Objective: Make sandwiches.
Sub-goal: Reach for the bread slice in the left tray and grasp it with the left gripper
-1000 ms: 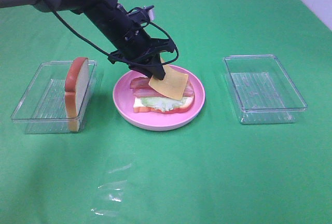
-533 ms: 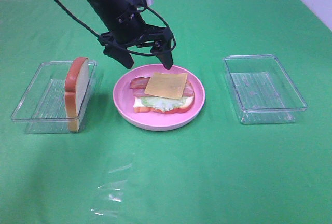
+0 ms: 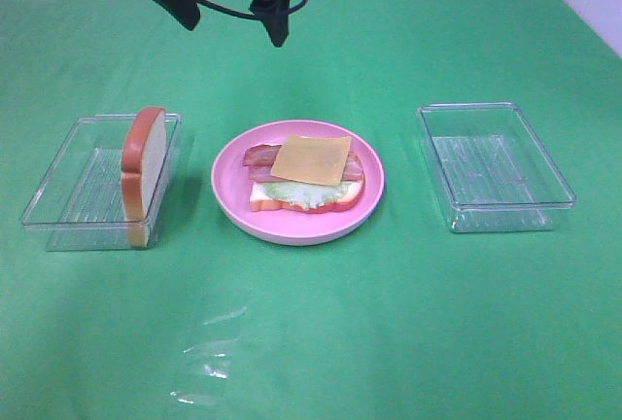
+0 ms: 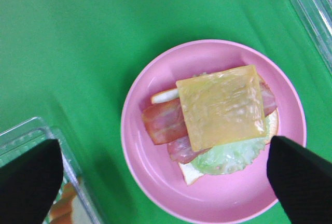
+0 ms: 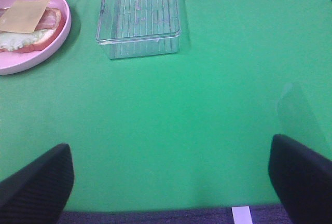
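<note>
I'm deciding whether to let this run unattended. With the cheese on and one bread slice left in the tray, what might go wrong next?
1. The last bread slice stands on edge against the wall of the left tray; a grasp there may tip it or drag the light tray.
2. The cheese square lies skewed, overhanging the bacon, so pressing the top slice down may slide it off.
3. The stack fills much of the pink plate, so a misplaced slice may land on the rim.

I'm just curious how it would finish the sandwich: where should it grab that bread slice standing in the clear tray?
Probably by the two flat faces near the top crust of the bread slice, coming down from above. It stands on edge, leaning on the wall of the left tray, so its top edge is free. The open left end effector seems nearest.
</note>
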